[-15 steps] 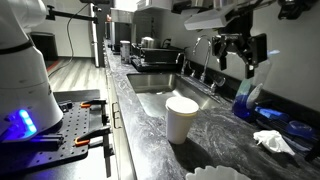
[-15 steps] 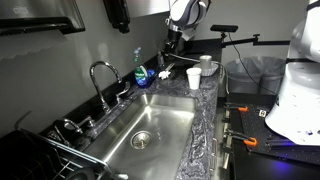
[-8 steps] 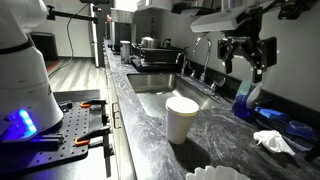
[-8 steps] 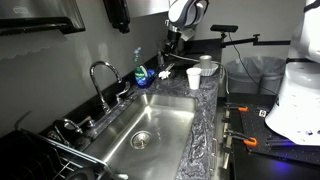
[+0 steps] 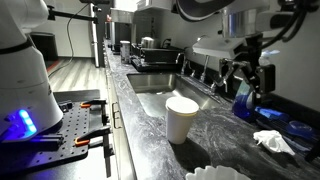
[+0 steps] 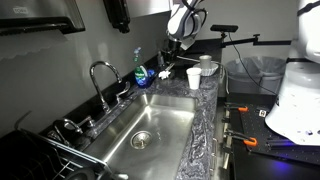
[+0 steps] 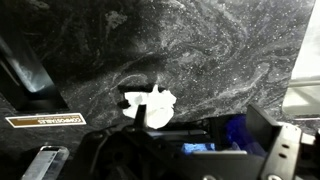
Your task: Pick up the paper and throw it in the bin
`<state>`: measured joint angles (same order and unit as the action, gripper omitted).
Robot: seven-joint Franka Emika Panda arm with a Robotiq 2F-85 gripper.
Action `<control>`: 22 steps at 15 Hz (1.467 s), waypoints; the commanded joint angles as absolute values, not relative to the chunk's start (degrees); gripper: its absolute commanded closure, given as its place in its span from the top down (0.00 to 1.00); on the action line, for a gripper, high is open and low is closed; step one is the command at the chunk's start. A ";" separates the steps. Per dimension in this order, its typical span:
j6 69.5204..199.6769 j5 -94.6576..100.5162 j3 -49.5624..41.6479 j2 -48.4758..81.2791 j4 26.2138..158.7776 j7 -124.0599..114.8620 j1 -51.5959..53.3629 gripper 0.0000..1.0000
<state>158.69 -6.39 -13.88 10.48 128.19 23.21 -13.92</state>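
Note:
The paper (image 5: 270, 141) is a small crumpled white wad on the dark marbled counter, at the right past the white cup (image 5: 181, 118). It shows in the wrist view (image 7: 150, 105) just below the middle of the picture, lying free on the counter. My gripper (image 5: 250, 84) hangs open and empty above the counter, beside the blue soap bottle (image 5: 246, 101), up and to the left of the paper. In an exterior view the gripper (image 6: 177, 45) is above the far end of the counter. A pale lined bin (image 6: 255, 72) seems to stand beyond the counter's end.
A steel sink (image 6: 150, 125) with a tap (image 6: 100, 75) lies along the counter. A white pleated round item (image 5: 215, 174) sits at the front edge. A dish rack (image 5: 150, 55) stands at the back. The blue bottle (image 7: 235, 130) shows close to the gripper in the wrist view.
My gripper has moved down, from above the blue bottle to beside it, closer to the paper. It stays open. The paper and cup have not moved.

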 commanded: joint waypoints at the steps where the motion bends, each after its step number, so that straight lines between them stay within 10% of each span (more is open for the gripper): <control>1: 161.67 -8.42 -11.80 15.63 124.56 21.46 -16.89 1.00; 22: 166.34 -5.66 -6.42 30.68 112.09 15.85 -22.66 1.00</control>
